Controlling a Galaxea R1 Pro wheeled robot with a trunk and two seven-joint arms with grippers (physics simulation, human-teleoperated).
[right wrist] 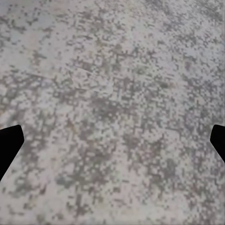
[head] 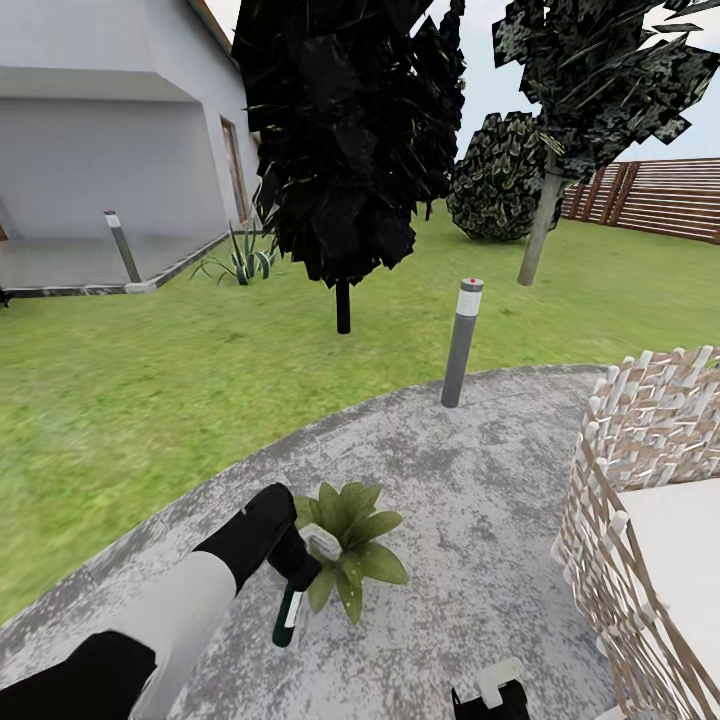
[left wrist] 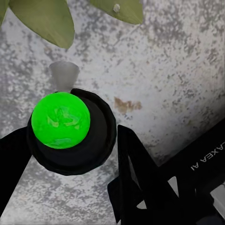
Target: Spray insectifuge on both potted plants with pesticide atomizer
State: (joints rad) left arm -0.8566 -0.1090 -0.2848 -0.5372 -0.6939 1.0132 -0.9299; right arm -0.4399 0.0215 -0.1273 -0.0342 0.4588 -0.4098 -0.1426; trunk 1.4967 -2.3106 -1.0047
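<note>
Stone patio (head: 480, 480): left gripper (head: 296, 572) clamps pesticide atomizer (head: 288, 618) beside potted plant (head: 352, 545) (right gripper (right wrist: 112, 140) spread wide); a tilted nozzle could miss leaves.

My left claw (head: 296, 572) hides the pesticide atomizer's (head: 288, 617) upper body and part of the potted plant (head: 352, 545); my right claw's (right wrist: 112, 140) fingertips are cut off at the picture's edges.

One atomizer (head: 289, 610), one potted plant (head: 352, 540), two bollard lamps (head: 461, 343), three trees (head: 345, 150).
</note>
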